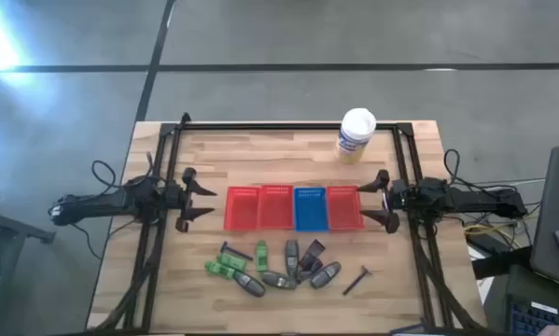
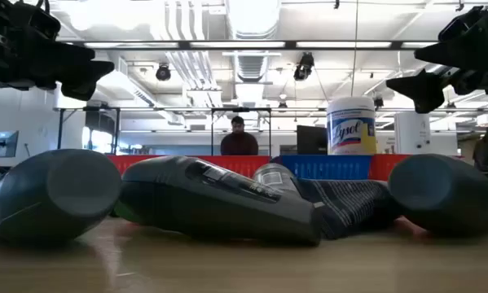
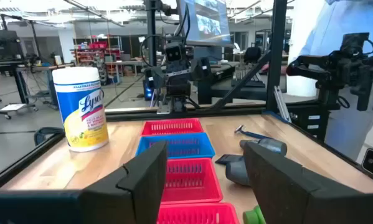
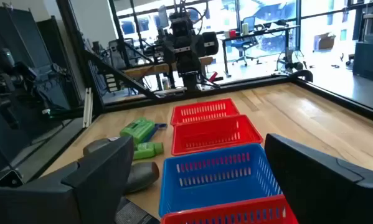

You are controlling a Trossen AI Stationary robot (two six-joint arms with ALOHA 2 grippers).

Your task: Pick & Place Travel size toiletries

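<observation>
The travel size toiletries [image 1: 274, 268] lie in a loose cluster on the wooden table near its front edge. Among them are green pieces [image 1: 225, 269], grey oval tubes [image 1: 250, 285], dark purple packets [image 1: 312, 252] and a thin black stick [image 1: 356, 280]. In the low view the grey tubes [image 2: 219, 199] fill the foreground. My left gripper [image 1: 214, 203] hovers open at the left end of the basket row, pointing toward the right. My right gripper [image 1: 361, 203] hovers open at the row's right end, pointing toward the left. Neither holds anything.
Four mesh baskets stand in a row mid-table: two red ones [image 1: 258, 207], a blue one [image 1: 310, 207] and another red one [image 1: 344, 207]. A white canister [image 1: 356, 135] stands behind the rightmost red basket. A black frame [image 1: 279, 127] borders the table. A person [image 2: 239, 140] sits in the room behind.
</observation>
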